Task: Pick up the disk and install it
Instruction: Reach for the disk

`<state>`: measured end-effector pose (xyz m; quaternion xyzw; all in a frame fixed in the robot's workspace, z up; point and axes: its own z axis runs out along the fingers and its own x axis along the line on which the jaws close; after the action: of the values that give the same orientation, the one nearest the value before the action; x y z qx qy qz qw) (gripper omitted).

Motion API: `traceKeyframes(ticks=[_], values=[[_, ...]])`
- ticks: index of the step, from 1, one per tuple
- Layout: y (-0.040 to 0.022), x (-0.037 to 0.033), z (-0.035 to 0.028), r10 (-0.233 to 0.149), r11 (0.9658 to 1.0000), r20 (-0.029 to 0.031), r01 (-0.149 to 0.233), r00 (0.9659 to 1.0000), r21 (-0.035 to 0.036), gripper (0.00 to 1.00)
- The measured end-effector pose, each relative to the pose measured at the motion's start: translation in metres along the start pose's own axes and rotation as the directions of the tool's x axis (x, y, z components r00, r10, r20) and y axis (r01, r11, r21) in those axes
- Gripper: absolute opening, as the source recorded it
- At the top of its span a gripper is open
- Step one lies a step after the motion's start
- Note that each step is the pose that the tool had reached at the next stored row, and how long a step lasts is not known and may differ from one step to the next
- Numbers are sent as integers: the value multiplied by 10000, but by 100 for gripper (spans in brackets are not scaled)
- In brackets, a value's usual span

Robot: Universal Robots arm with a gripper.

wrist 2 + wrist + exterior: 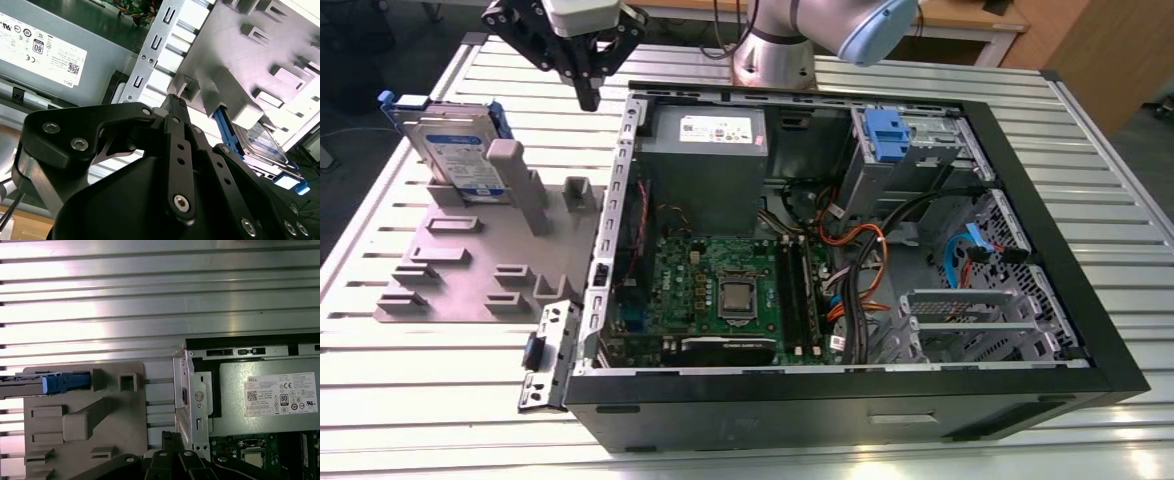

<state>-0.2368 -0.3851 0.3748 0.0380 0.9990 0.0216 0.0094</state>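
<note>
clear air above the disk [458,152], upright on edge in the grey holder plate [467,270]. tall post [508,172] crowding its side toward the computer case wall [622,190]. short pegs [511,272] dotting the plate's rest. only a narrow gap between plate and case.

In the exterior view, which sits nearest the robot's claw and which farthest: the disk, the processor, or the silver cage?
From the gripper:
1. Nearest: the disk, standing in the grey holder.
2. Then the processor, on the green board.
3. Farthest: the silver cage, in the case toward the exterior view's right.
</note>
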Motion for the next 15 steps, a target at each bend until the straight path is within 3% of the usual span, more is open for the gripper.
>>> traceKeyframes(ticks=[12,15], values=[[-3,36,1,-1,10000,0,1,10000,-1,11],[-5,78,-1,0,10000,-1,0,10000,1,11]])
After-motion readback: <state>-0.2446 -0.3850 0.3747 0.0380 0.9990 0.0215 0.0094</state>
